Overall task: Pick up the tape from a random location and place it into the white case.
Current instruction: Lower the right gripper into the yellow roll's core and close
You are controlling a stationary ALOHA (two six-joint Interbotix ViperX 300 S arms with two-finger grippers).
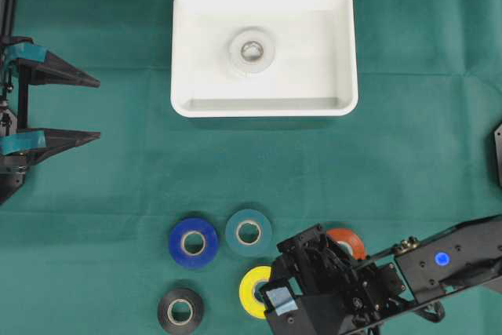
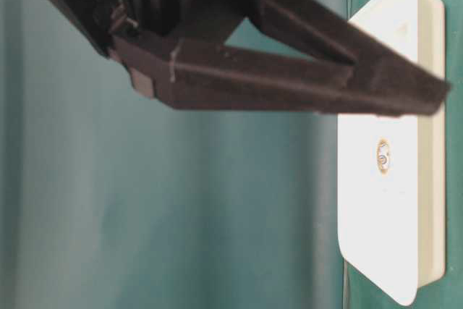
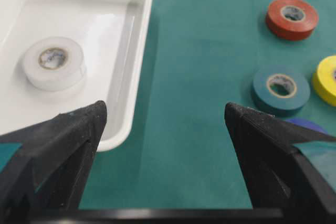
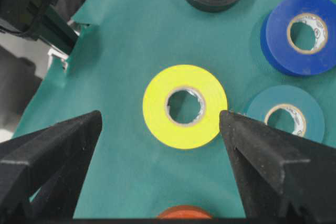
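A white tape [image 1: 251, 51] lies flat in the white case [image 1: 188, 52]. The yellow tape [image 4: 185, 106] lies on the green cloth [image 1: 118, 178] between the right gripper's [image 4: 160, 121] wide-apart jaws, ungripped. The left gripper [image 3: 165, 116] gapes empty near the case.

The left gripper [image 1: 92, 109] is made up of two long, black, wedge-shaped fingers [image 1: 67, 74] that taper to narrow tips, with teal tape wrapped round each finger behind the jaws. In the left wrist view the inner faces are seen to be matt and finely grained, and a black crossbar is seen behind the jaws. The right gripper [image 4: 160, 121] is built of the same black tapered fingers [image 4: 63, 142]. Behind its jaws, a boxy black wrist housing is seen, marked with a pale label, small screws and black cables, and a glowing blue light farther back.
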